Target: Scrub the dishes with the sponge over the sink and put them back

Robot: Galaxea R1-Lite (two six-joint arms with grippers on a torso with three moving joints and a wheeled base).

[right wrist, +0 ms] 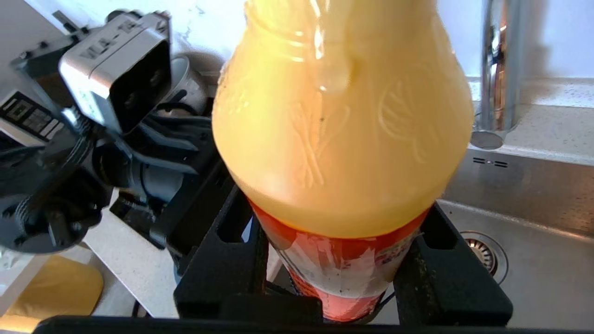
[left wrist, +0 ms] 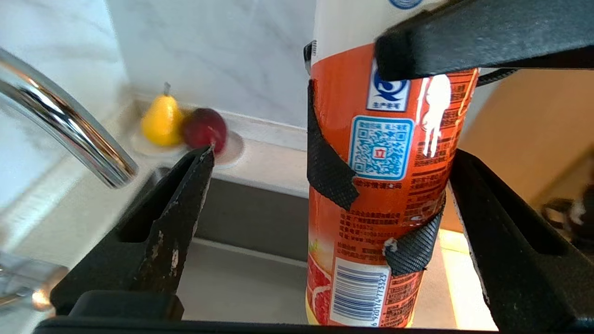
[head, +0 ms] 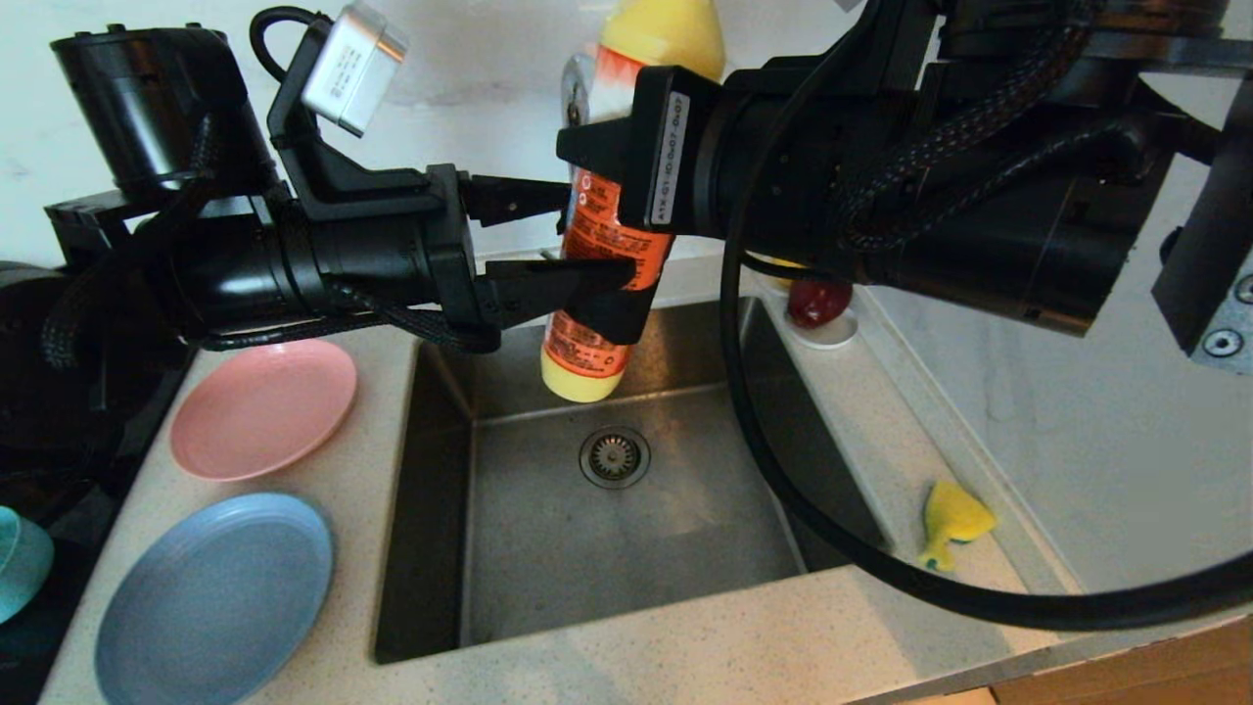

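The pink plate (head: 262, 408) and light-blue plate (head: 217, 597) lie on the counter left of the sink (head: 626, 568), the teal bowl on the black surface beyond it. The yellow sponge (head: 951, 521) rests on the counter to the sink's right. My right gripper (head: 607, 147) (right wrist: 338, 273) is shut on an orange bottle (head: 597, 264) (left wrist: 376, 185) (right wrist: 343, 139) with yellow ends, held over the basin. My left gripper (head: 597, 238) (left wrist: 332, 155) is open, its fingers straddling the bottle's lower half; one finger stands close beside the label, the other well clear.
The drain (head: 614, 456) sits mid-basin under the bottle. A chrome tap (left wrist: 69, 134) (right wrist: 499, 69) rises behind the sink. A white saucer (head: 827, 333) with a pear (left wrist: 161, 121) and a red fruit (left wrist: 204, 130) stands at the back right corner. A black cable (head: 783, 490) loops over the sink's right side.
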